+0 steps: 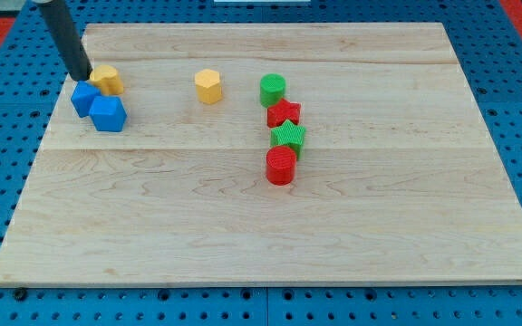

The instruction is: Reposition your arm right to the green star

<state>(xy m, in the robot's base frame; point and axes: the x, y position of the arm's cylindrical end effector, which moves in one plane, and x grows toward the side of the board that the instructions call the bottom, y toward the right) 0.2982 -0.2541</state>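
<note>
Tip: your tip [81, 75] sits at the tabletop's [243, 226] upper left, touching a blue block [85, 97] beside a yellow block [108, 79].
Claw: you have none, only the rod.
Green star [288, 137]: mid-board, well to the view's right of your tip, between the red star [284, 113] and red cylinder [281, 166].

Green star [288, 137] flat on board, mid-right, wedged btwn red star above & red cylinder below.
</note>
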